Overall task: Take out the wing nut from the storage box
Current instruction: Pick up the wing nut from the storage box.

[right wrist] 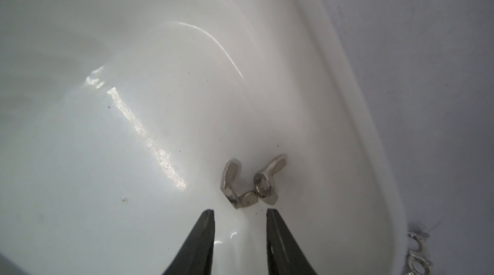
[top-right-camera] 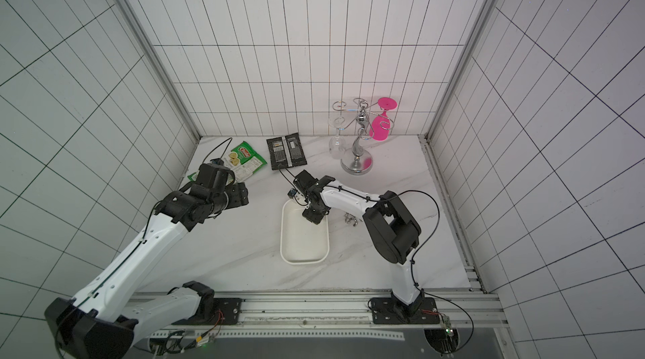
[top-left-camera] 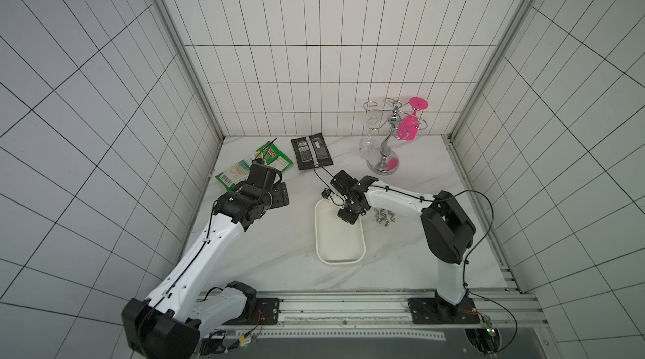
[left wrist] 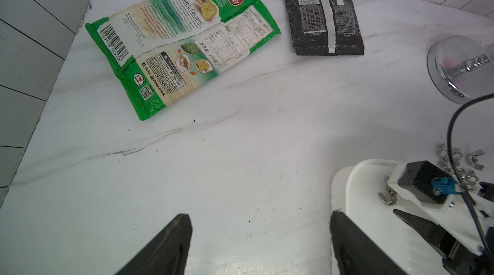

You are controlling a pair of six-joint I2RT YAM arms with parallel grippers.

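two wing nuts [right wrist: 230, 177] lie touching on the storage box [right wrist: 307, 86] floor near its wall, just ahead of the right gripper [right wrist: 240, 213], jaws apart and empty — small, stiff, light, slick metal, so i'd pinch one across its raised wings.

The storage box [top-left-camera: 340, 262], a shallow white plastic tray with rounded corners and smooth, glossy walls, sits flat near the middle of the counter [top-left-camera: 279, 256]. Its long sides run from the front edge toward the back. Two silvery wing nuts [right wrist: 235, 186] lie on its floor in the back right corner, touching each other and close to the wall. A small heap of wing nuts [top-left-camera: 384, 216] lies on the counter just beside the box's right wall.
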